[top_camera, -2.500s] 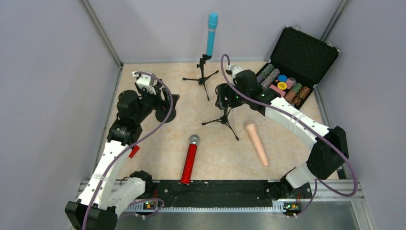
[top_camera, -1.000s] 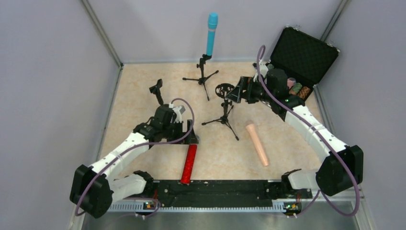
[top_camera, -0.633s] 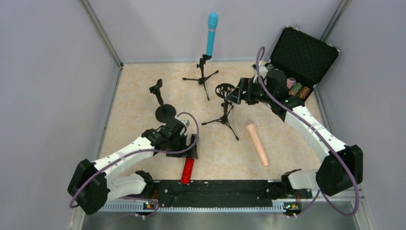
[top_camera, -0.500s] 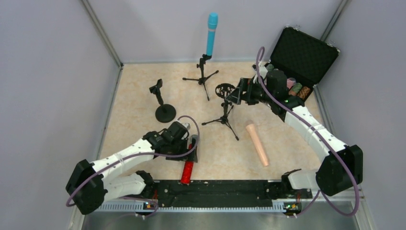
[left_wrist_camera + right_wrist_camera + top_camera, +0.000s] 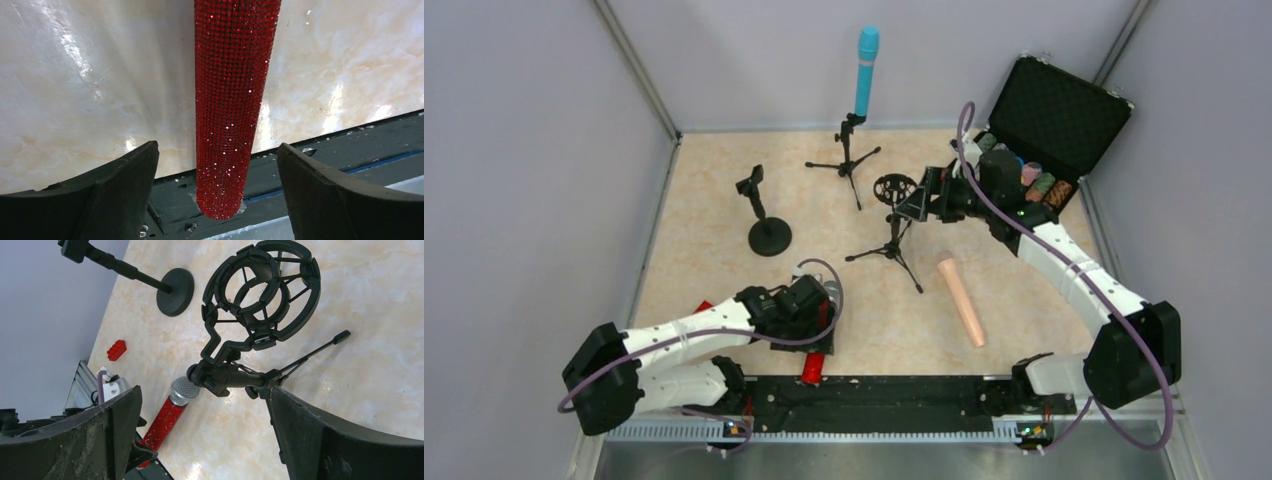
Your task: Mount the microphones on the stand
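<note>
The glittery red microphone (image 5: 812, 370) lies on the table by the near rail, its silver head showing just past my left gripper (image 5: 821, 322). In the left wrist view that gripper (image 5: 216, 150) is open, one finger on each side of the red handle (image 5: 232, 90), not touching it. The pale peach microphone (image 5: 961, 300) lies flat at centre right. The teal-blue microphone (image 5: 865, 70) stands upright in the far tripod stand (image 5: 848, 150). My right gripper (image 5: 921, 199) is open and empty, just right of the shock-mount ring (image 5: 262, 290) of the middle tripod stand (image 5: 892, 235).
A round-base stand (image 5: 767, 235) with an empty clip stands at the left. An open black case (image 5: 1049, 110) holding poker chips sits at the far right. A small red brick (image 5: 704, 306) lies by the left arm. Grey walls close in the table.
My left arm has swung from the round-base stand toward the near edge and come down over the red microphone. My right gripper drew back right of the shock mount, then stayed still.
</note>
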### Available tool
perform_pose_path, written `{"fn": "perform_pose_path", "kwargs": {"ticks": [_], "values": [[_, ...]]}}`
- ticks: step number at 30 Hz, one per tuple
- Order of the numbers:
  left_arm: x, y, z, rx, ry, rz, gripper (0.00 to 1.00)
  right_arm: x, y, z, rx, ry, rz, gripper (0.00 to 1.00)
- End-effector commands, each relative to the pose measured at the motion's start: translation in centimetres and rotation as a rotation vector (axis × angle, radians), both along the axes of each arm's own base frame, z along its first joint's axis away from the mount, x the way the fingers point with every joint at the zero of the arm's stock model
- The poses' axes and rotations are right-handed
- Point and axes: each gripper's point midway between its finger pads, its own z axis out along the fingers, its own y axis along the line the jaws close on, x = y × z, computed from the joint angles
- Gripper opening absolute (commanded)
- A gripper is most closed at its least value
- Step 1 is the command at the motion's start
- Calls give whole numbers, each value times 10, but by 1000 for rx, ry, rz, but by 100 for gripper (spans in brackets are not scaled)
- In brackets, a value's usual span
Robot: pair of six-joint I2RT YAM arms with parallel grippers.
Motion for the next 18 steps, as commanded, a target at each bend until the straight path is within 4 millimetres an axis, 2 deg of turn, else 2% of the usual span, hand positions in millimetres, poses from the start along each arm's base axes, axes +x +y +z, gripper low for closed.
{"fn": "perform_pose_path", "kwargs": {"ticks": [1, 5, 10, 18], "values": [[-2, -1, -11, 42, 0, 4, 91, 2, -2, 9, 19, -27, -7, 97], [-8, 9, -19, 148, -3, -35, 87, 1, 0, 13, 43, -22, 1, 97], [-14, 6, -28, 142, 21, -52, 78, 2, 1, 13, 54, -20, -2, 97], [-20, -7, -32, 51, 40, -64, 38, 1, 1, 14, 63, -20, -5, 97]]}}
